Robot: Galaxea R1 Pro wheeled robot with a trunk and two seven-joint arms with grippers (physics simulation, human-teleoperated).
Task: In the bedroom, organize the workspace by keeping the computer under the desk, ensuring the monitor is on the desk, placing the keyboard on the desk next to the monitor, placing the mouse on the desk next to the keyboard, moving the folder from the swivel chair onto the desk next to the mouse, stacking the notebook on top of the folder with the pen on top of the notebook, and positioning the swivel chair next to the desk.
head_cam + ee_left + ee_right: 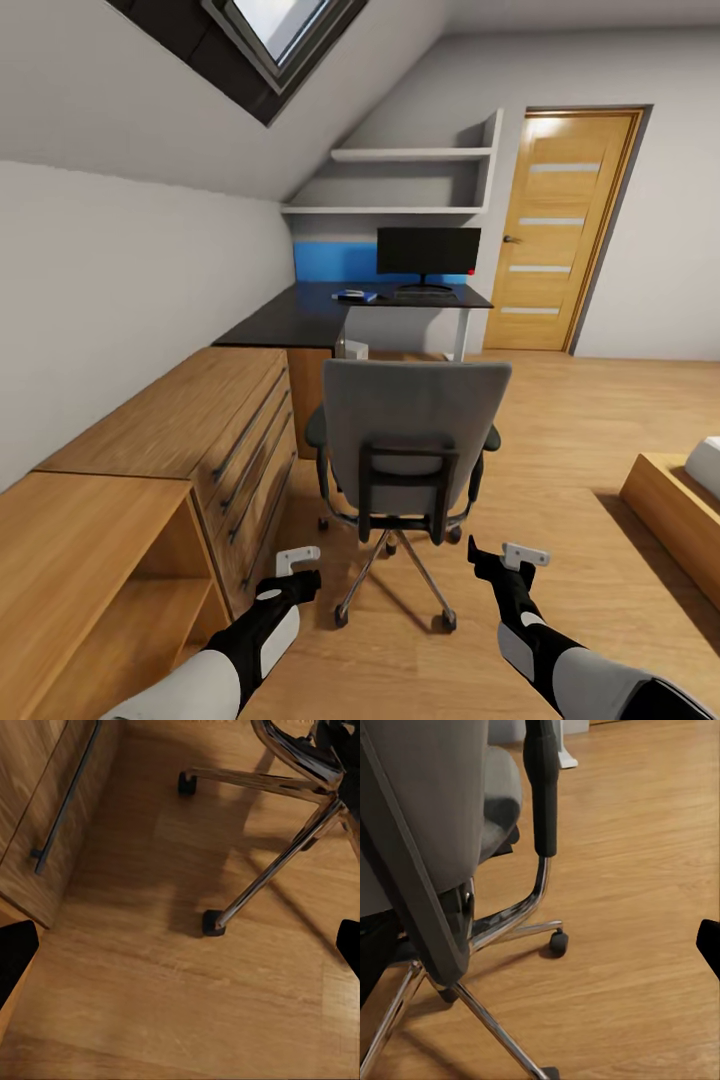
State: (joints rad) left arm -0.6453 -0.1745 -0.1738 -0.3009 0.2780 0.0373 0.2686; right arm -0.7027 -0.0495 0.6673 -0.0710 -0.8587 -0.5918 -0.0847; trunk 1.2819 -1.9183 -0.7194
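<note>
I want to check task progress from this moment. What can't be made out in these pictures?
- Swivel chair seat top: head view, hidden by its own backrest, so any folder there cannot be confirmed.
- Small items on the desk beside the monitor: head view, too small to identify.
- Left gripper and right gripper: head view, too small to tell how the jaws stand.

We see an evenly bright room, daylight entering through the skylight (285,35) overhead. Soft shadows spread on the floor (187,997) under the swivel chair (415,440), whose chrome legs glint. Straight lines stay straight toward the head view's edges, and both wrist views look slightly soft.
</note>
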